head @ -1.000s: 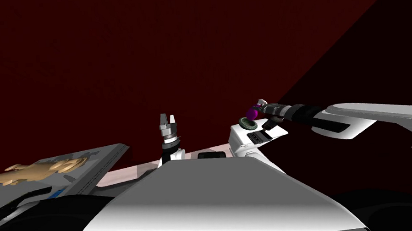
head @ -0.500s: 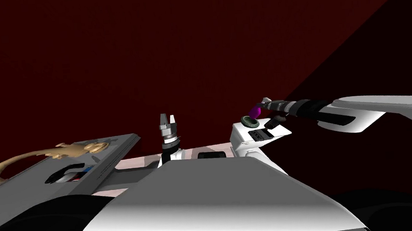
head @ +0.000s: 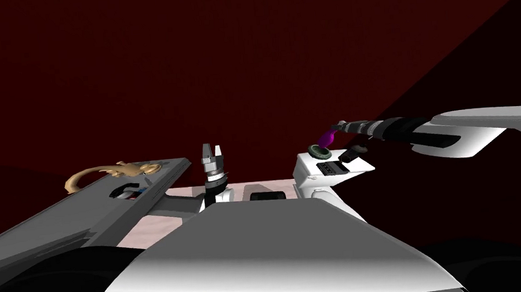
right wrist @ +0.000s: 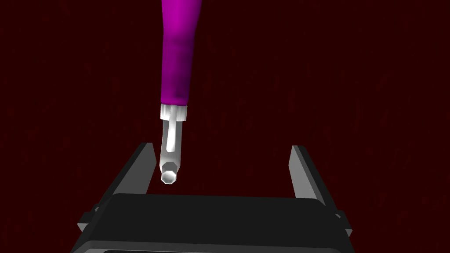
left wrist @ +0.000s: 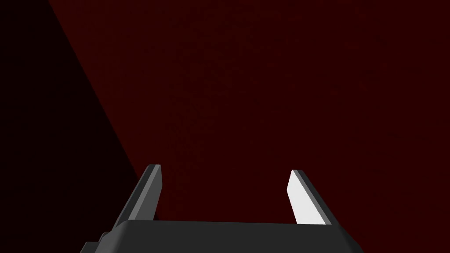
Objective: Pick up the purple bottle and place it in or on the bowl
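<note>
Right gripper (right wrist: 223, 147): the two fingers stand wide apart and clamp nothing. In the head view it (head: 338, 127) reaches in from the right on a long dark and white forearm.
Purple bottle (right wrist: 178, 52): slim purple body, white collar, pale spout. The spout end lies between the right fingers, hard by one and well apart from the other. I cannot tell whether it touches that finger. The body runs away from the gripper and is cut off at the edge of the right wrist view.
Bottle from the head view (head: 327, 138): a small purple streak slanting down from the gripper to the bowl. Its lower end meets the rim as seen from here. It is too small to tell whether it rests in the bowl or hangs just over it.
Bowl (head: 318, 152): a dark green ring on the left corner of a white stand.
White stand (head: 308, 175): boxy, with a dark patch on top and a small dark lump beside it. I cannot make out what either is.
Left gripper (left wrist: 224, 169): fingers parted with nothing between them. In the head view it (head: 211, 151) points upward, well to the left of the bowl.
Grey table (head: 56, 221): a slab running off the left edge.
Tan figure (head: 122, 170): lying at the table's far end, its shape hard to read.
Small object (head: 126, 191): black, white, red and blue, on the table near the figure, too small to name.
</note>
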Motion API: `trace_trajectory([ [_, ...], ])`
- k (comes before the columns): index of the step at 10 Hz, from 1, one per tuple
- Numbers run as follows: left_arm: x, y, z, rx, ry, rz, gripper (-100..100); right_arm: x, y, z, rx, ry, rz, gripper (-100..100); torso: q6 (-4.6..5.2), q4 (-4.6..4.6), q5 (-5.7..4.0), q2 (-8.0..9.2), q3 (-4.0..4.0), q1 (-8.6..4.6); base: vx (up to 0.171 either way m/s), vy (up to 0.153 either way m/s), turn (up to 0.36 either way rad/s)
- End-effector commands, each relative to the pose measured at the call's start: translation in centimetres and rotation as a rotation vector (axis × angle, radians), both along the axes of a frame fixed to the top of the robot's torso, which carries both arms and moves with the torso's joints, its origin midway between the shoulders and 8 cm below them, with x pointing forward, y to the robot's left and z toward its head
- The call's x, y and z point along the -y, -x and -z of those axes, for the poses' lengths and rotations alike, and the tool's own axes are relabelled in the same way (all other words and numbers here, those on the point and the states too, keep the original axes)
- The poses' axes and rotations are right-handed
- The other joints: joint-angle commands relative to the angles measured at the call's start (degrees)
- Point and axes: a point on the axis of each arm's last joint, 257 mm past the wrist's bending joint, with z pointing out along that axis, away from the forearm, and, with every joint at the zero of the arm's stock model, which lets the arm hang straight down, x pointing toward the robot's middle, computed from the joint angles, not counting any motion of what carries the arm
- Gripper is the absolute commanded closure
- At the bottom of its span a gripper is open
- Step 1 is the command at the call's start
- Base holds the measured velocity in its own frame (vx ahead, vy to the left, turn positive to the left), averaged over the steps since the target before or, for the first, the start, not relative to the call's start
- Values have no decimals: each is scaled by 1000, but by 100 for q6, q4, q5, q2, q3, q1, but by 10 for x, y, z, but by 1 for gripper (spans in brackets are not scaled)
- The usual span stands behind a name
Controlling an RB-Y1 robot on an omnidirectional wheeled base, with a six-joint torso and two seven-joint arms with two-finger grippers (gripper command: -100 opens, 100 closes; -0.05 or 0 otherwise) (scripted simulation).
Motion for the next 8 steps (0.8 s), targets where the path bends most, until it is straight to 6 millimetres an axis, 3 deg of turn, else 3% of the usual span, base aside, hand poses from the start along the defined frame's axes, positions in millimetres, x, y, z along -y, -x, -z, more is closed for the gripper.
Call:
trace_trajectory([
  [1,0,0,0,0,0,0,0,13,-5,-11,9,-1,26,-100,0,0,0,0,0,0,-72,28,97],
  [2,0,0,0,0,0,0,0,5,-4,-7,5,0,14,-100,-4,-4,1,-10,-7,3,-35,11,24],
  [3,0,0,0,0,0,0,0,6,-5,-8,6,-1,18,0,-1,-5,1,-21,-12,0,-6,2,-7],
  [8,0,0,0,0,0,0,0,6,-5,-8,6,-1,17,0,-3,-10,-1,-40,-24,-5,0,0,0],
])
